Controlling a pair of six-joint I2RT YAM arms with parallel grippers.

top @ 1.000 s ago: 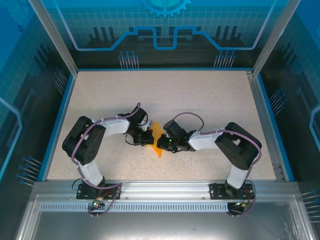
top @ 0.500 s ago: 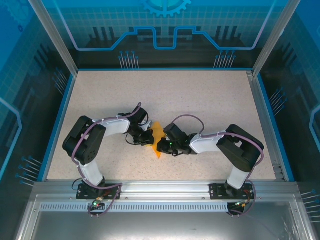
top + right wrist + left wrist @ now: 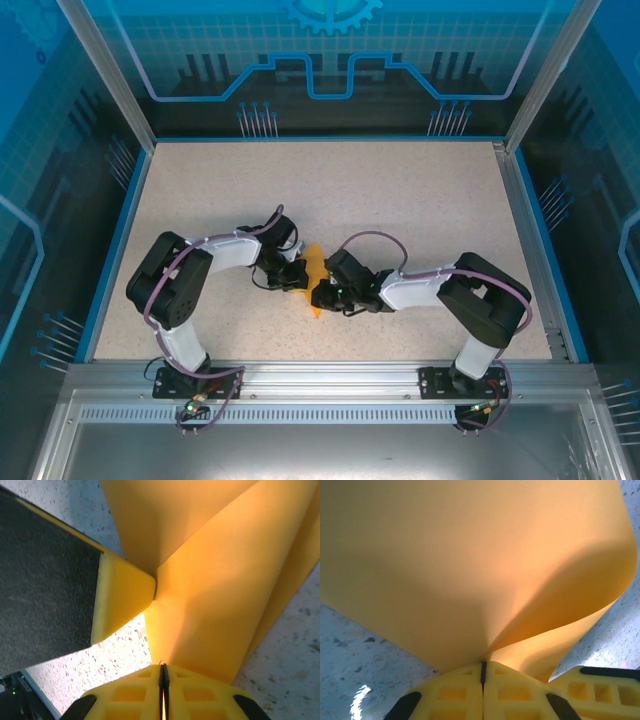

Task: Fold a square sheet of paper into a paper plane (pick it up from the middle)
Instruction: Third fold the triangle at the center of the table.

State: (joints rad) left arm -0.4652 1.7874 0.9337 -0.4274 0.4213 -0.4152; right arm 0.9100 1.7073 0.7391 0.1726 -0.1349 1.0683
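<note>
The square sheet of paper is orange-yellow, lifted off the table and bent into a curved fold between my two grippers at the table's middle. My left gripper is shut on its left part. In the left wrist view the yellow jaws meet with the sheet pinched where it creases. My right gripper is shut on the sheet's lower edge from the right; its jaws close on the sheet. A finger of the left gripper shows close by, also touching the paper.
The speckled tabletop has a blue raised rim on its sides and an aluminium rail along the near edge. Both arms are bent inward, their wrists almost touching.
My right gripper has moved a little toward the near edge, and the paper between them has bunched up narrower. The left arm has barely moved.
</note>
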